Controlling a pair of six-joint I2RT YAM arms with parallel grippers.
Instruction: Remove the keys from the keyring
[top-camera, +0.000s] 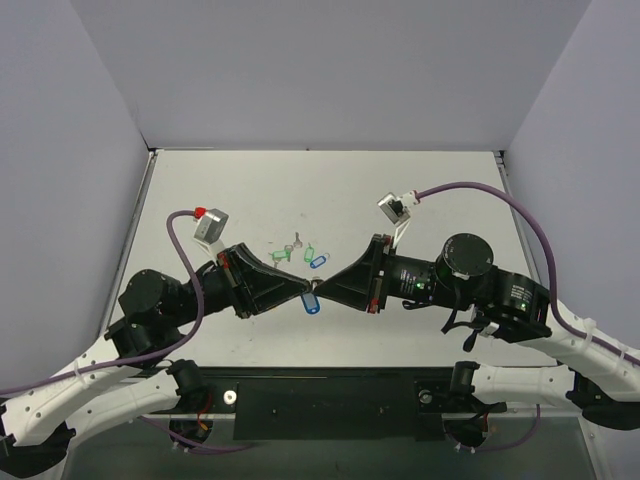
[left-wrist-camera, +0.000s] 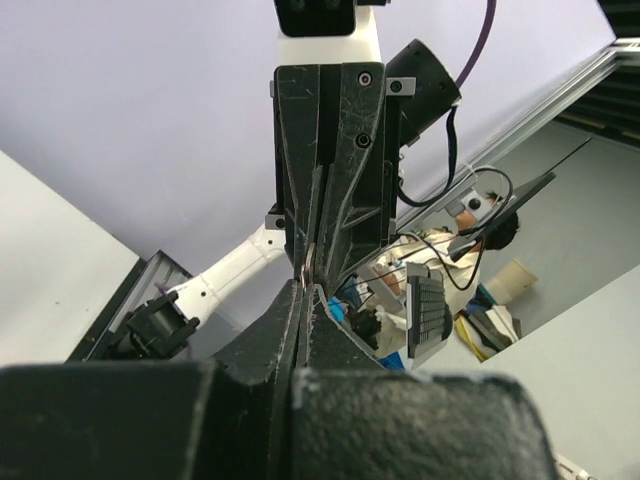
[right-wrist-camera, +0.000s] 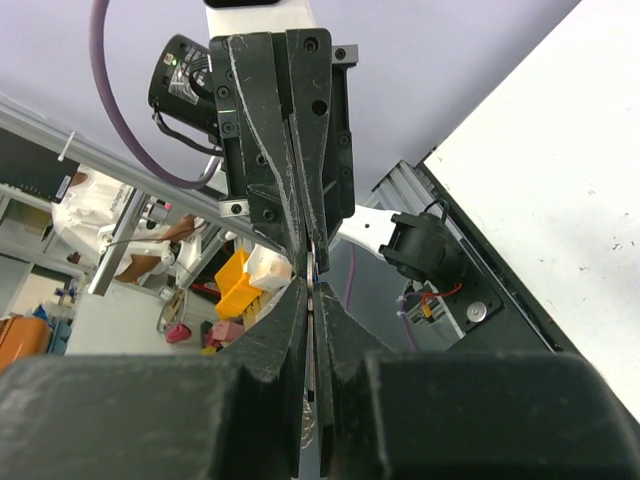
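Note:
My two grippers meet tip to tip above the table's near middle. The left gripper (top-camera: 305, 288) is shut, and in the left wrist view (left-wrist-camera: 306, 287) a thin bit of the keyring's metal (left-wrist-camera: 308, 266) shows between its tips. The right gripper (top-camera: 320, 287) is shut on a flat silver key (right-wrist-camera: 312, 300), seen edge-on between its fingers in the right wrist view (right-wrist-camera: 312, 283). The keyring's blue tag (top-camera: 311, 303) hangs just below the meeting tips. A sliver of blue (left-wrist-camera: 338, 310) shows beside the left fingers. The ring itself is too small to make out from above.
Beyond the grippers on the white table (top-camera: 420, 180) lie two green tags (top-camera: 282, 256) (top-camera: 308, 252), another blue tag (top-camera: 318, 262) and a lone silver key (top-camera: 296, 240). Grey walls enclose the table at the back and on both sides.

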